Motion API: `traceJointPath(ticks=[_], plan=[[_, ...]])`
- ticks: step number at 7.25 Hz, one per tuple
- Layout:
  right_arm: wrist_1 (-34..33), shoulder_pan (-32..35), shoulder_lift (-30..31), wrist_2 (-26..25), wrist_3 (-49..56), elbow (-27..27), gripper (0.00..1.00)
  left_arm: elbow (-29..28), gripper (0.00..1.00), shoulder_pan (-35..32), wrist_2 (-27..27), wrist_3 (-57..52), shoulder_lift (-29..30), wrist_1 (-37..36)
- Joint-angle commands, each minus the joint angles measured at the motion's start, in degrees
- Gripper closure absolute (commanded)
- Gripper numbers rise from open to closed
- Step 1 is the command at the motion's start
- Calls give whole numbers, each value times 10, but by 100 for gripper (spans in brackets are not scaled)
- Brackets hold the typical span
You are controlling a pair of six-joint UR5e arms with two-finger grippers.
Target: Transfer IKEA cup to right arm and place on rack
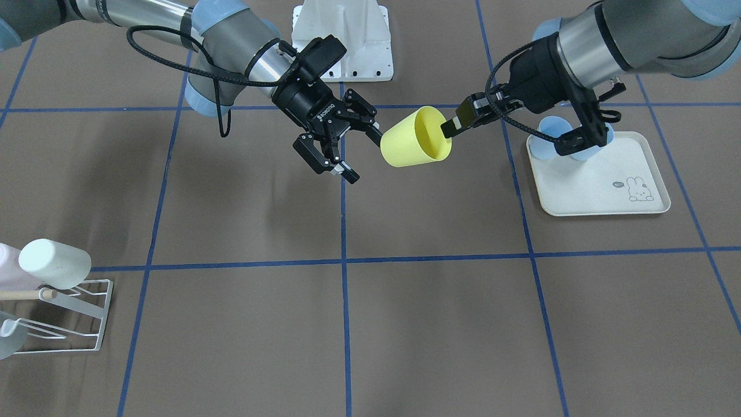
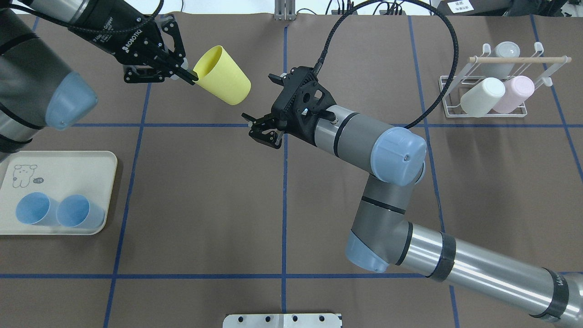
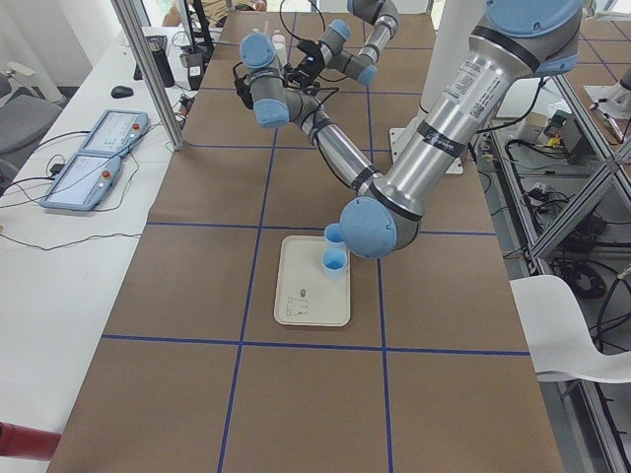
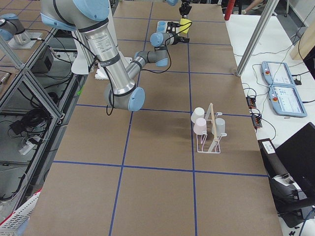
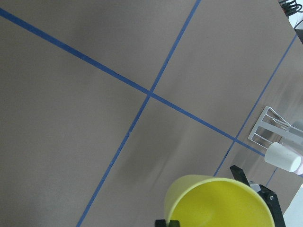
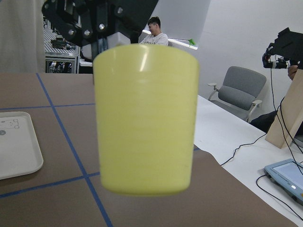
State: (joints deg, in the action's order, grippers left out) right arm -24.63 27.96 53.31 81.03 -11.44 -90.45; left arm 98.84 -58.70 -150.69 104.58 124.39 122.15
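We start with the room. A white side bench runs along the far side and carries two control tablets (image 3: 84, 182). A metal post (image 3: 148, 69) rises at the bench's edge. In the right wrist view we also see a grey chair (image 6: 241, 92) and a seated person (image 6: 155, 33) far behind.

The tabletop (image 2: 191, 191) is covered in brown sheet, ruled into large squares by blue tape lines (image 2: 284, 205). A white mounting plate (image 1: 341, 46) sits at the robot's edge.

The right arm (image 2: 387, 218) reaches in from the near right and bends toward the middle. The left arm (image 2: 27, 82) comes in from the left.

On the left lies a cream tray (image 2: 68, 166) with a rabbit drawing, and two pale-blue cups (image 2: 34, 208) stand side by side on it.

On the far right, well apart from the handover, we find the rack (image 2: 485, 115) with a wooden dowel (image 2: 519, 59) across its top. Its prongs hold a white cup (image 2: 482, 96) and a pink cup (image 2: 514, 93) side by side, with a grey cup (image 2: 503, 52) behind them.

The yellow cup (image 2: 223, 75) hangs in the air left of centre, tilted on its side. Its mouth faces the left arm and its base points toward the right arm.

The left claw (image 2: 193, 78) is clamped on the cup's rim, with one finger inside the mouth. The right claw (image 1: 363, 156) has its fingers spread apart just beside the cup's base and is not gripping it
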Motion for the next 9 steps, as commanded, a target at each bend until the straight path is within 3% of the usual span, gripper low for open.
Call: traceJointPath(ticks=[1,5,9], plan=[[0,-4,-4,-1,18,-4,1,0,100,13,2,1,3,0],[7,-4,-9,-1,22,-7,1,0,100,22,4,1,10,0],[11,-7,-10,0,29,-6,17,-1,100,30,4,2,13,0]])
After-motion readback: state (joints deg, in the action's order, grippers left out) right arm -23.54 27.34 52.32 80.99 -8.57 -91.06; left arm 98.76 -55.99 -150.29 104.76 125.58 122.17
